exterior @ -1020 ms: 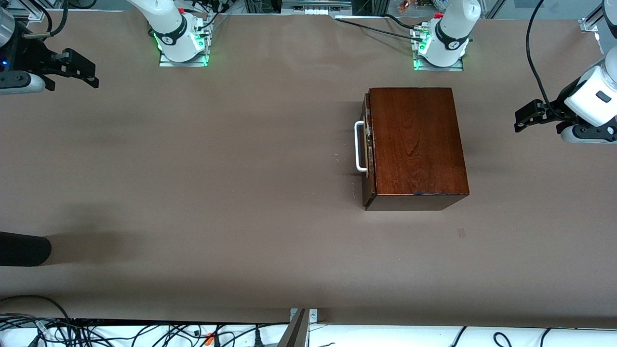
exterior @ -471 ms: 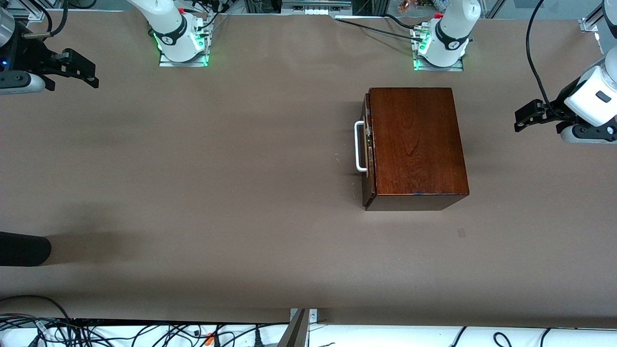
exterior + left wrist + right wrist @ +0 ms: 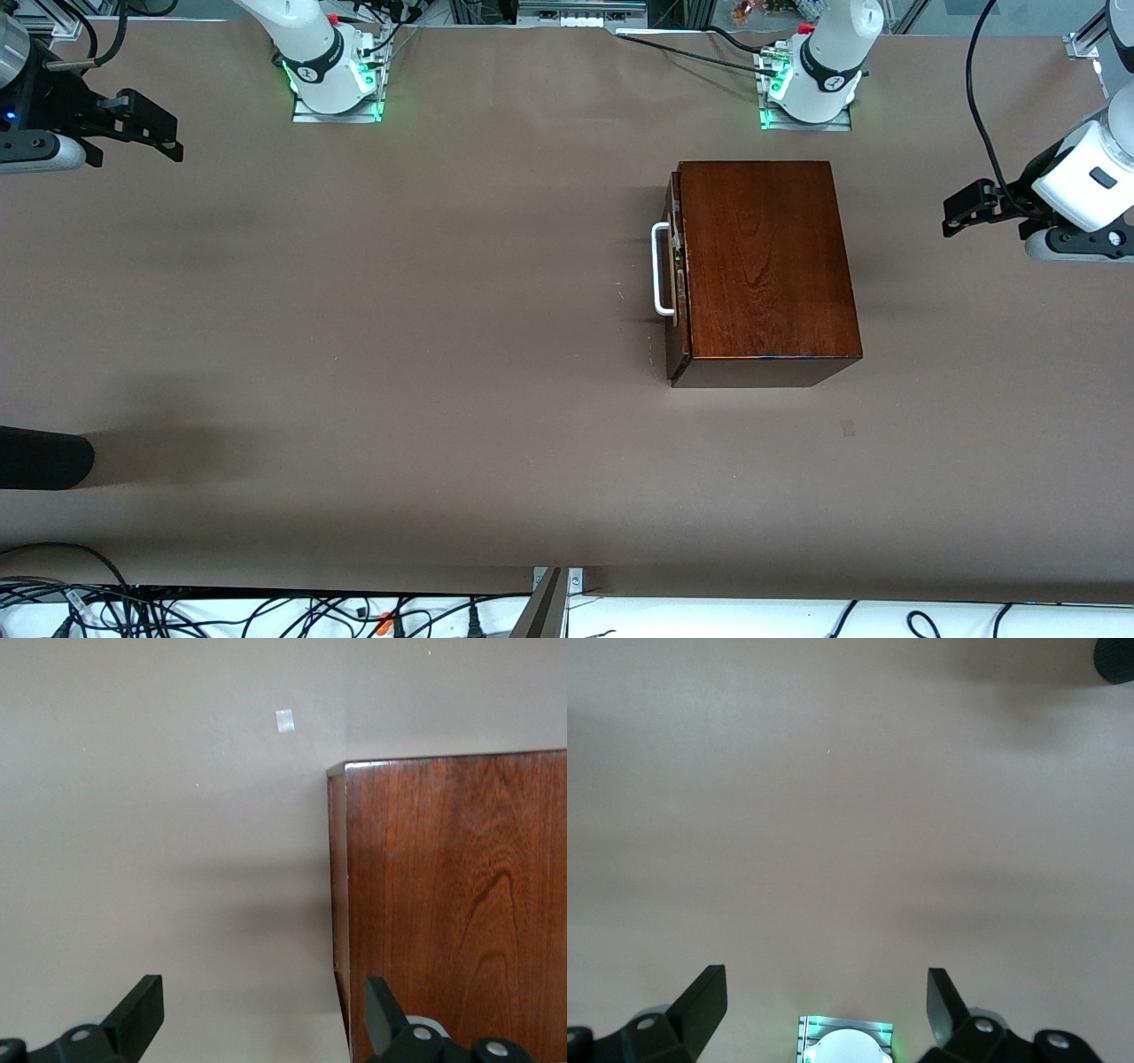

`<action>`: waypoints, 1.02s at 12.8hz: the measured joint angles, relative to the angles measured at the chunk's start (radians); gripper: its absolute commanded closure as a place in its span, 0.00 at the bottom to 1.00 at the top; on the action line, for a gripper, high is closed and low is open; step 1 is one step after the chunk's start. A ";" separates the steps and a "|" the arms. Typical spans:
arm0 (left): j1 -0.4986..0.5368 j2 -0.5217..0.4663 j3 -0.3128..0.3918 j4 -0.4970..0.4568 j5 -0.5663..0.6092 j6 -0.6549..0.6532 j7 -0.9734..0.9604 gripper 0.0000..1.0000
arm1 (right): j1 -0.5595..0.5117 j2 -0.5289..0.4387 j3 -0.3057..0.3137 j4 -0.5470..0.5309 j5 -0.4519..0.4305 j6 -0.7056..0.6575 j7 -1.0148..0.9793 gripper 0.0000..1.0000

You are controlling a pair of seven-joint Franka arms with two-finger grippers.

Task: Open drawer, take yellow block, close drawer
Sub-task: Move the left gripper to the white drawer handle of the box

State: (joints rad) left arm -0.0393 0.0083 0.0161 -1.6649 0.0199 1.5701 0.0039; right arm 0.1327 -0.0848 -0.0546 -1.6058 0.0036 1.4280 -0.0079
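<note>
The dark mahogany box (image 3: 764,266) lies on the table near the left arm's base. Its drawer (image 3: 675,275) is pushed in, and the white bar handle (image 3: 661,270) faces the right arm's end of the table. The yellow block is hidden. My left gripper (image 3: 961,208) hangs open over the table at the left arm's end, apart from the box. In the left wrist view, the left gripper (image 3: 263,1010) frames bare table and the edge of the box (image 3: 452,904). My right gripper (image 3: 151,133) waits open at the right arm's end; the right gripper (image 3: 826,1001) holds nothing.
A black rounded object (image 3: 44,456) juts in at the right arm's end, nearer the front camera, and the same black object (image 3: 1116,656) shows in the right wrist view. A small pale patch (image 3: 848,428) marks the brown table (image 3: 399,310). Cables run along the near edge.
The left gripper has shifted slightly toward the side where the arms' bases stand. The right arm, the box and the drawer have not moved.
</note>
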 measured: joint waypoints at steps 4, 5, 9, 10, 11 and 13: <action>-0.001 0.000 -0.062 0.000 -0.003 -0.016 -0.001 0.00 | 0.000 0.000 0.004 0.004 0.000 0.000 0.000 0.00; -0.001 0.000 -0.095 0.000 -0.005 -0.016 -0.010 0.00 | 0.000 0.000 0.004 0.005 0.000 0.000 0.000 0.00; -0.007 0.005 -0.260 0.020 -0.055 -0.017 -0.136 0.00 | 0.000 0.000 0.005 0.008 0.000 0.000 0.000 0.00; -0.009 0.016 -0.300 0.024 -0.057 -0.016 -0.182 0.00 | 0.000 0.000 0.005 0.008 0.000 0.000 0.000 0.00; -0.014 0.037 -0.336 0.029 -0.057 -0.012 -0.233 0.00 | 0.000 0.000 0.004 0.009 0.000 0.000 0.000 0.00; -0.045 0.119 -0.388 0.067 -0.057 0.016 -0.338 0.00 | 0.000 0.000 0.002 0.009 0.000 0.000 0.000 0.00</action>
State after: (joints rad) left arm -0.0843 0.1272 -0.3716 -1.5981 -0.0372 1.5863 -0.3345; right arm 0.1327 -0.0849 -0.0525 -1.5964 0.0037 1.4280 -0.0079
